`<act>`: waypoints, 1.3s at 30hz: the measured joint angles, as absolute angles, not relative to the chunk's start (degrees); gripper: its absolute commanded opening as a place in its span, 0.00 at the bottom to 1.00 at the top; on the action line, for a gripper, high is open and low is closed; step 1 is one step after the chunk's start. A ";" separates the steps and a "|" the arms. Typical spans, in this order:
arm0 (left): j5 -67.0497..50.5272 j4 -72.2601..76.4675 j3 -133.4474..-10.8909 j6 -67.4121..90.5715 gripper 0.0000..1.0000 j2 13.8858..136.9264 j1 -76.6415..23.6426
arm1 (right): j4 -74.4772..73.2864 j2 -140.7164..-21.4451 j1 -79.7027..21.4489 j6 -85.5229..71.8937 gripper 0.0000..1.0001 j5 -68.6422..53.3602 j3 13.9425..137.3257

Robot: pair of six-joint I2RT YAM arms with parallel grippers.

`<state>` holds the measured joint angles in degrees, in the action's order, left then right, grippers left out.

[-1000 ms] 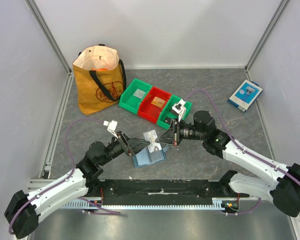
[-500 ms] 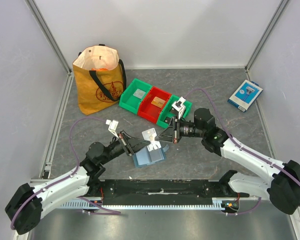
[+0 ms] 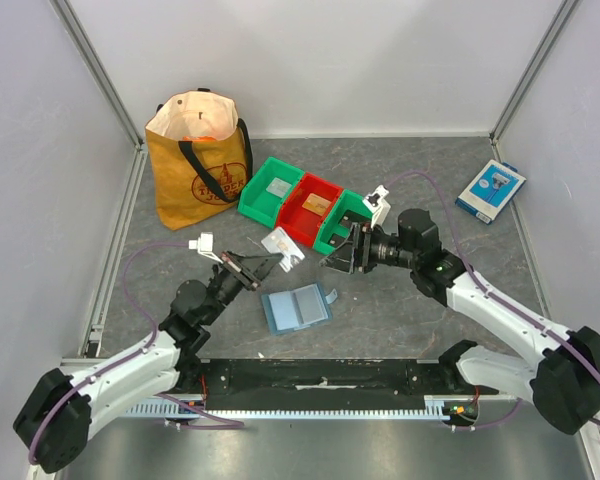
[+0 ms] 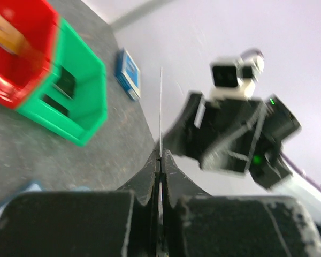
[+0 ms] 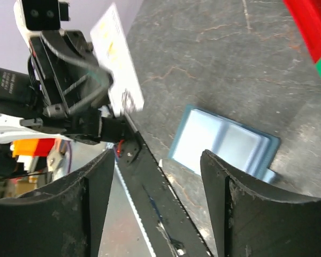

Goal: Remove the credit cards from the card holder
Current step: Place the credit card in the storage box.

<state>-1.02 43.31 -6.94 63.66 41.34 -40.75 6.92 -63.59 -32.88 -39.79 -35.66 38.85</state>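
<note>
The grey table (image 3: 410, 170) carries everything. Biggest on it is the mustard tote bag (image 3: 202, 165), standing well beyond the left gripper (image 3: 272, 262) and off to its outer side, clear of any path that matters here.

Next come three bins in a row: the far green bin (image 3: 268, 190), the red bin (image 3: 315, 207) and the near green bin (image 3: 342, 222). The last sits just behind the right gripper (image 3: 338, 257) and ahead of the left one's tips. A pale flat piece lies in the far green bin and a tan one in the red, so I judge the bins to be where cards get sorted. A blue-and-white box (image 3: 490, 190) rests well off to the right gripper's outer side and plays no part.

The card holder (image 3: 297, 307) lies open and flat on the table, below the gap between the two grippers and touched by neither. Its pale inner pockets face up, which leaves the slots reachable from above. I cannot tell whether any cards remain inside.

Smallest is the white credit card (image 3: 282, 243). The left gripper is clamped tight on its lower edge and holds it up in the air, so the left wrist view shows it edge-on as a thin line rising from the closed jaws. The right gripper faces it with its jaws apart and nothing between them. Those spread fingers are beside the card, in front of the near green bin.
</note>
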 measured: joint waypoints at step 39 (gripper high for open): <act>14.52 26.15 -62.02 77.76 0.02 110.85 -21.23 | -15.55 -53.01 -31.59 -21.91 0.98 -13.32 39.18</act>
<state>14.52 26.15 -62.02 77.76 110.85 -21.23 -15.55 -53.01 -31.59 -21.91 -13.32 39.18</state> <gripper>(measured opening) 0.025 0.980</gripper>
